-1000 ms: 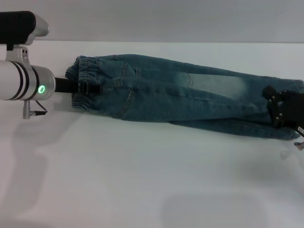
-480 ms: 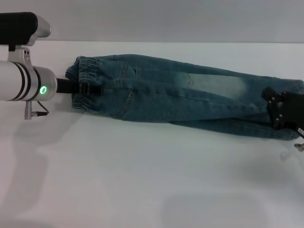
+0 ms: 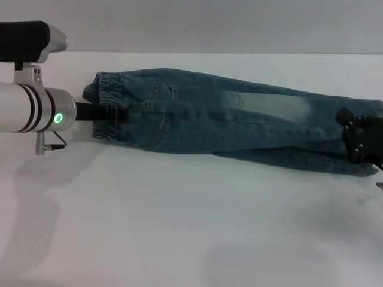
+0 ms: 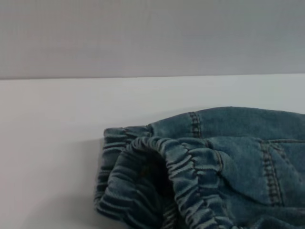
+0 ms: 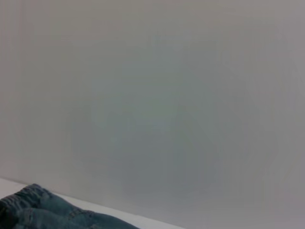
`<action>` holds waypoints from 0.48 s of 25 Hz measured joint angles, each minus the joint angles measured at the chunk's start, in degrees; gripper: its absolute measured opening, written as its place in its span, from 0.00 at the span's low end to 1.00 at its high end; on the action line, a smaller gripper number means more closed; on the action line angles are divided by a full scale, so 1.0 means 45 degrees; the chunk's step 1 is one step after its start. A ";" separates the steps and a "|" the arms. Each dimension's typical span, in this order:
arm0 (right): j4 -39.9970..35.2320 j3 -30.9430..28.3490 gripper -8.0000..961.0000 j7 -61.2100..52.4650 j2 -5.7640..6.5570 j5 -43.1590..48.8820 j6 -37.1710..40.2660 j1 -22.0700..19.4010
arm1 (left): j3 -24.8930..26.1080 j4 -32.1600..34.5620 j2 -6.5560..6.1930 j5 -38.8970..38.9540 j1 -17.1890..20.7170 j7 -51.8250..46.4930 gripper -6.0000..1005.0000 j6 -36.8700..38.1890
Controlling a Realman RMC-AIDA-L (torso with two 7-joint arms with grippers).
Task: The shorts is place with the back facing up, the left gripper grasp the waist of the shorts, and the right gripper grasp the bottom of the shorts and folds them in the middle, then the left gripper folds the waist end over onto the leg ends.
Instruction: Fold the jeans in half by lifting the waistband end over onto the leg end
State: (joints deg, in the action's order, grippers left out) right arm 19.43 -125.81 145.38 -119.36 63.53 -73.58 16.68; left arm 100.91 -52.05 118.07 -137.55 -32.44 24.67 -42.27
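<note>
The blue denim shorts [image 3: 227, 122] lie folded lengthwise across the table, back pocket up. The gathered waist [image 3: 102, 84] is at the left, and the waist [image 4: 157, 186] fills the lower part of the left wrist view with its opening facing the camera. My left gripper [image 3: 115, 113] reaches in from the left, its black claw lying over the waistband and closing on it. The leg ends [image 3: 365, 168] lie at the far right. My right gripper [image 3: 361, 142] sits on top of them at the frame edge. A corner of denim [image 5: 43, 214] shows in the right wrist view.
A white table [image 3: 179, 227] stretches in front of the shorts, with a pale wall [image 3: 209, 24] behind it. The left arm's silver cylinder with the green light [image 3: 58, 118] hangs over the table's left side.
My left arm has shifted slightly right and down at the waist. My right gripper has slid a little to the right along the leg ends. The shorts have barely moved.
</note>
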 joint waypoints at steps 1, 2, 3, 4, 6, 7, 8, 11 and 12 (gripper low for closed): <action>0.0000 0.0014 0.01 -0.0010 0.0001 -0.0030 -0.0026 -0.0023 | -0.0002 -0.0025 -0.0007 0.0065 0.0031 0.0001 0.51 0.0000; 0.0000 0.0016 0.01 -0.0013 0.0000 -0.0040 -0.0070 -0.0050 | -0.0003 -0.0053 -0.0010 0.0107 0.0053 0.0002 0.49 -0.0001; 0.0000 0.0017 0.01 -0.0013 0.0001 -0.0042 -0.0107 -0.0072 | -0.0004 -0.0103 -0.0011 0.0142 0.0088 0.0003 0.46 -0.0020; 0.0000 0.0018 0.01 -0.0012 0.0001 -0.0043 -0.0161 -0.0101 | -0.0004 -0.0134 -0.0010 0.0168 0.0108 0.0004 0.44 -0.0042; 0.0000 0.0006 0.01 -0.0013 0.0000 -0.0046 -0.0226 -0.0138 | -0.0003 -0.0186 0.0000 0.0244 0.0135 0.0005 0.40 -0.0084; 0.0000 -0.0014 0.01 -0.0014 0.0000 -0.0048 -0.0258 -0.0155 | -0.0004 -0.0204 0.0001 0.0274 0.0140 0.0006 0.38 -0.0097; 0.0000 -0.0034 0.01 -0.0018 0.0000 -0.0049 -0.0291 -0.0173 | -0.0004 -0.0258 0.0000 0.0339 0.0159 0.0006 0.36 -0.0127; 0.0000 -0.0041 0.01 -0.0024 0.0001 -0.0054 -0.0357 -0.0207 | 0.0021 -0.0512 -0.0010 0.0511 0.0242 0.0002 0.29 -0.0267; 0.0000 -0.0034 0.01 -0.0024 0.0000 -0.0056 -0.0367 -0.0216 | 0.0038 -0.0704 -0.0012 0.0562 0.0299 -0.0016 0.27 -0.0358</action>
State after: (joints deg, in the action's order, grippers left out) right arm 19.42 -125.97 145.27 -119.36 63.28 -75.23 15.71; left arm 101.09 -55.22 118.02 -135.01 -31.10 24.60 -43.88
